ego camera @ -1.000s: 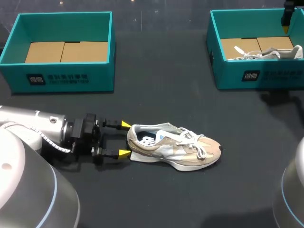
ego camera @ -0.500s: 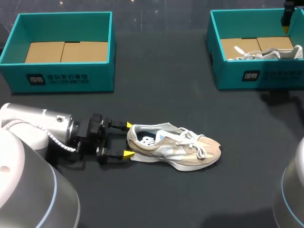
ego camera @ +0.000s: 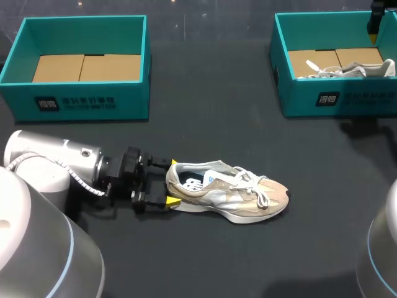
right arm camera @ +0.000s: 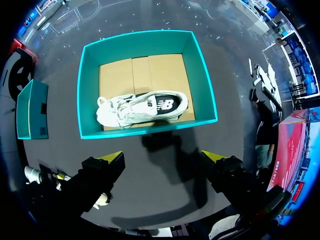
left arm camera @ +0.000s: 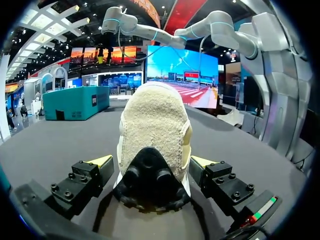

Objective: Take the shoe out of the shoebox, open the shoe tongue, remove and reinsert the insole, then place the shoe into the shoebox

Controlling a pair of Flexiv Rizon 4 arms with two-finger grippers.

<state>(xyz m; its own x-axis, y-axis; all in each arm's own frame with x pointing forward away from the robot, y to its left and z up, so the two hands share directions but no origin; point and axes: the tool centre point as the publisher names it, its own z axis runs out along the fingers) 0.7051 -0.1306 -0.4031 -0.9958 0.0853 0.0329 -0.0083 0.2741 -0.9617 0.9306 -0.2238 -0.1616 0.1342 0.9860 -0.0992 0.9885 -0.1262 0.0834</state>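
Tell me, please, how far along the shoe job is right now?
Done: the beige suede-and-mesh sneaker lies out on the dark table, with the empty teal cardboard shoebox behind it. In hand: the left tool is open, one yellow tip on each side of the heel, not gripping. Left: opening the tongue, taking the insole out and putting it back, then boxing the shoe.

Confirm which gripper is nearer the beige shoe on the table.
Left. The left gripper is at the heel of the beige shoe, open fingers either side. The right gripper hangs far off, above the right shoebox with the white shoe.
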